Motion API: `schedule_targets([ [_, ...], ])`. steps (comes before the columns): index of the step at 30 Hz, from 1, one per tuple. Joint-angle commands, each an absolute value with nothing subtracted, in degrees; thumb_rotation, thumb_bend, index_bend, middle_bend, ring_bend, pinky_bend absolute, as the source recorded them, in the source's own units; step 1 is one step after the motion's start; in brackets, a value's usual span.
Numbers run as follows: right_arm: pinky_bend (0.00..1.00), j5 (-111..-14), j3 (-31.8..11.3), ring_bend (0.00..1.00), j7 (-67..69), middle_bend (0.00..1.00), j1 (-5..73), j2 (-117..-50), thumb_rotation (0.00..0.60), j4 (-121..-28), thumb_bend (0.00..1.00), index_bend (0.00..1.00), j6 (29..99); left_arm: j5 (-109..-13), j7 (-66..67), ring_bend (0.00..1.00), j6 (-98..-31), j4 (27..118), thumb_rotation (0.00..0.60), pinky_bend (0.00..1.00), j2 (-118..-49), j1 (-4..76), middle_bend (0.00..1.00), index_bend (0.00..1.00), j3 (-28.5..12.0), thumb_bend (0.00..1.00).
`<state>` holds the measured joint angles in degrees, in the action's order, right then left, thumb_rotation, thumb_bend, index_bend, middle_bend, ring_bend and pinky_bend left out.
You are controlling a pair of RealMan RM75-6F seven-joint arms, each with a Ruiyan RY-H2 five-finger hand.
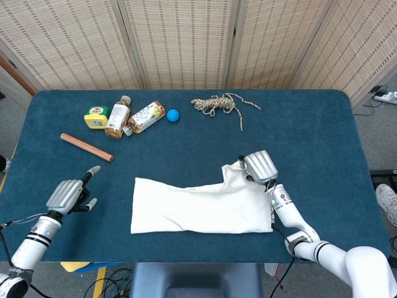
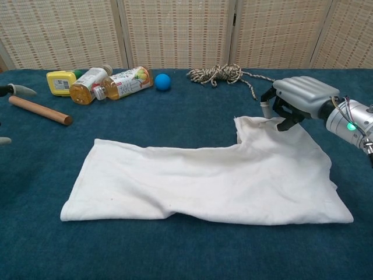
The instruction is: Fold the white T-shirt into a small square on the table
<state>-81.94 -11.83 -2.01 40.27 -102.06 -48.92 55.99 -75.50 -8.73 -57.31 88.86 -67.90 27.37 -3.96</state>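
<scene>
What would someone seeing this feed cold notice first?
The white T-shirt stands out most, spread flat across the near middle of the dark blue table. Next is the right hand, at the shirt's far right corner with its fingers on the cloth. Along the far edge lie bottles, a blue ball and a rope bundle.
</scene>
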Motion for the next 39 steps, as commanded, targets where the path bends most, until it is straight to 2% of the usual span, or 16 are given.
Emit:
schedule_targets([
  [1,1.0,-80.27,-12.11,0.99,-3.61,0.89,40.6,-102.08,0.6,-48.49,0.5,0.51,54.47,-75.54,-8.72,0.92,-57.32,88.93,0.6,1.0,-67.85,27.32,0.97,0.0,-3.93,0.4],
  [6,1.0,-76.92,-13.09,0.98,-7.32,0.86,40.37,-101.27,0.6,-49.98,0.47,0.29,53.08,-75.64,-8.69,0.92,-57.33,89.05,0.6,1.0,-67.83,27.28,0.97,0.0,-3.99,0.4],
  [8,1.0,-75.09,-13.84,0.97,-9.02,0.84,40.37,-100.53,0.6,-51.4,0.42,0.17,52.27,-75.72,-8.64,0.92,-57.43,89.16,0.6,1.0,-67.79,27.26,0.97,0.0,-4.04,0.4],
  [10,1.0,-74.14,-14.48,0.97,-9.8,0.83,40.37,-99.73,0.6,-52.95,0.39,0.13,52.55,-75.78,-8.61,0.92,-57.58,89.3,0.6,1.0,-67.68,27.2,0.97,0.0,-4.09,0.4],
  [18,1.0,-70.9,-16.2,0.97,-11.6,0.83,40.15,-95.77,0.6,-59.07,0.33,0.13,52.85,-75.75,-8.76,0.92,-57.72,89.39,0.6,1.0,-67.55,27.14,0.97,0.0,-4.32,0.4],
  [22,1.0,-67.42,-16.45,0.97,-12.84,0.83,40.16,-94.0,0.6,-61.71,0.32,0.13,50.03,-75.87,-8.68,0.92,-57.54,89.52,0.6,1.0,-67.65,27.22,0.97,0.0,-4.29,0.4],
  [25,1.0,-63.58,-16.73,0.97,-14.8,0.83,40.91,-93.32,0.6,-62.71,0.31,0.18,46.7,-75.98,-8.46,0.92,-57.35,89.68,0.6,1.0,-67.7,27.31,0.97,0.0,-4.2,0.4],
  [32,1.0,-54.93,-16.4,0.97,-21.19,0.83,43.65,-94.03,0.6,-61.75,0.3,0.26,41.53,-75.99,-8.07,0.92,-57.41,90.05,0.6,1.0,-67.75,27.2,0.97,0.0,-4.06,0.4],
  [39,1.0,-48.29,-16.11,0.97,-25.23,0.83,46.67,-96.16,0.6,-58.52,0.3,0.29,38.94,-75.92,-8.07,0.92,-57.26,89.92,0.6,1.0,-67.78,27.04,0.97,0.0,-3.85,0.4],
])
